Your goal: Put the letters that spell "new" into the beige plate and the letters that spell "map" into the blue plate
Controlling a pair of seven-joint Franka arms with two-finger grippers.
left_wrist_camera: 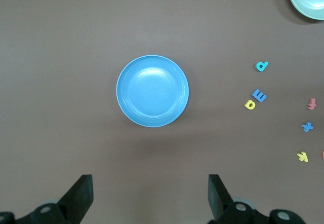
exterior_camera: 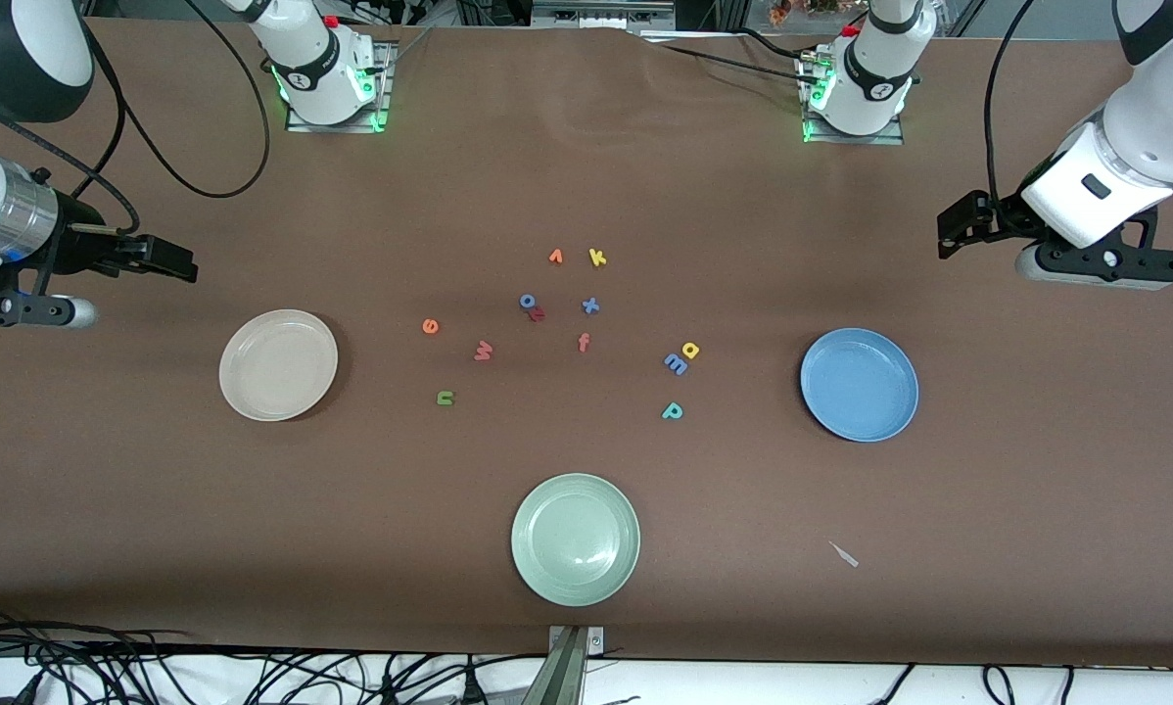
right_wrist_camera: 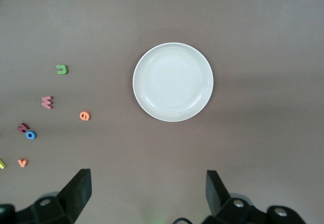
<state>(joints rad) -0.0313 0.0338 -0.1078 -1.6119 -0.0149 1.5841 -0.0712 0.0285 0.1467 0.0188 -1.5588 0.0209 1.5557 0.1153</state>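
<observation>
Both hands read wide and empty on my feed, the left hand point(left_wrist_camera: 149, 196) raised above the counter point(exterior_camera: 586, 176) by the blue plate point(exterior_camera: 859, 384), the right hand point(right_wrist_camera: 148, 193) by the beige plate point(exterior_camera: 278, 364), with green n point(exterior_camera: 445, 397), orange e point(exterior_camera: 431, 326), pinkish-red w point(exterior_camera: 484, 351), blue m point(exterior_camera: 676, 363), yellow a point(exterior_camera: 690, 350) and teal p point(exterior_camera: 673, 411) lying on the counter between both plates.

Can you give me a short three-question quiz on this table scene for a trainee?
1. True or false: the beige plate holds a letter.
2. Which letter touches the blue m? A) teal p B) yellow a C) blue x
3. Fill in: the left gripper hangs over the table near the ____ plate.

Key:
1. False; it is bare.
2. B, the yellow a.
3. Blue; the blue plate lies toward that arm's end, the gripper's fingers open.
</observation>
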